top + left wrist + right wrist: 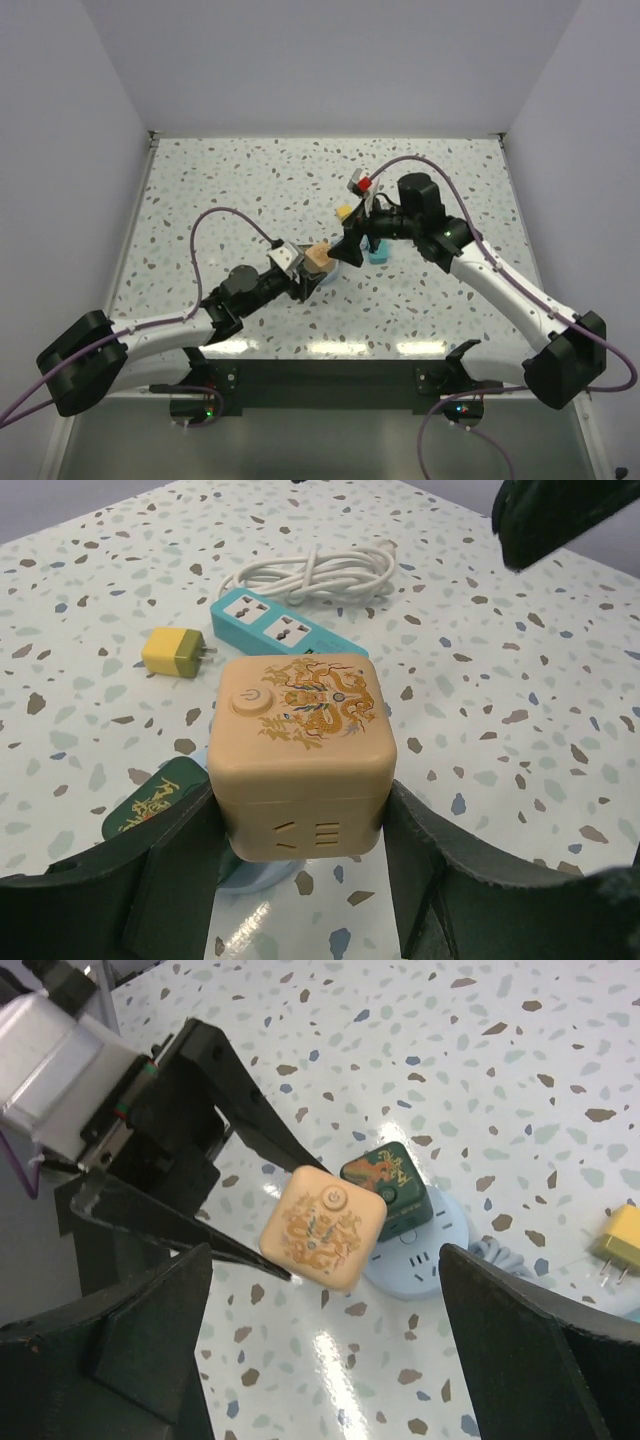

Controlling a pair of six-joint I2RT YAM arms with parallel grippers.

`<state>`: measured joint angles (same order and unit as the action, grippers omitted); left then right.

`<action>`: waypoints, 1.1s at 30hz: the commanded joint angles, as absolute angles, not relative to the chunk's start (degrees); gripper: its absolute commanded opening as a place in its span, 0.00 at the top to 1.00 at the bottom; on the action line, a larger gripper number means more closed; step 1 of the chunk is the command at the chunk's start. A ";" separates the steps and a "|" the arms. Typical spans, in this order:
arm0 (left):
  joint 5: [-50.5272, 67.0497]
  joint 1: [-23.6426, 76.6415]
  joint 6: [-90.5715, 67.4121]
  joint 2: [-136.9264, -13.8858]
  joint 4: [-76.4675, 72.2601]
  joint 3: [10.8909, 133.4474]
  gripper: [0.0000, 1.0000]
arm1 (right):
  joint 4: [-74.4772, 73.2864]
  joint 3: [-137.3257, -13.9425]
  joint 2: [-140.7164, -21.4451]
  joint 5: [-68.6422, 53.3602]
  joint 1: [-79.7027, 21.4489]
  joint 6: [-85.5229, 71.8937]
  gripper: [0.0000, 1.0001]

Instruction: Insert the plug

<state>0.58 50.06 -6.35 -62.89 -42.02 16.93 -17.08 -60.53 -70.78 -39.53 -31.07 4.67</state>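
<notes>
The one dark green plug (390, 1192) sits on a pale blue round base (440, 1250), gold-patterned face up. Being cube-shaped it shows no clear long axis, and its prongs are hidden, probably underneath. Just beside it is the single tan cube (322, 1228), tilted and clamped between the fingers of the left gripper (300, 800). The right gripper (325, 1290) hangs above with fingers spread wide and empty, while one yellow block (175, 652) and one teal power strip (280, 628) lie farther off.
</notes>
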 commanded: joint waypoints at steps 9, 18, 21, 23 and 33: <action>-7.82 52.65 -3.60 -64.60 -44.65 21.71 1.00 | -12.22 -62.05 -76.02 -17.68 -39.98 -2.72 0.01; -8.52 53.09 -3.08 -65.65 -43.68 23.38 1.00 | -11.51 -63.45 -81.03 -19.07 -42.80 -0.44 0.01; -8.96 53.17 -2.99 -65.57 -43.68 23.47 1.00 | -12.56 -64.07 -82.87 -19.07 -43.15 -0.26 0.05; -10.10 53.17 -2.90 -65.48 -43.25 23.47 1.00 | -14.50 -65.04 -83.93 -19.07 -43.15 1.49 0.21; -18.72 53.26 -5.36 -64.25 -38.94 24.35 0.81 | -18.90 -66.88 -85.43 -15.47 -43.15 1.41 1.00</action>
<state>-12.60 53.54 -4.10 -65.78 -37.12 21.98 -15.49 -64.93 -85.17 -17.61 -43.35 -0.14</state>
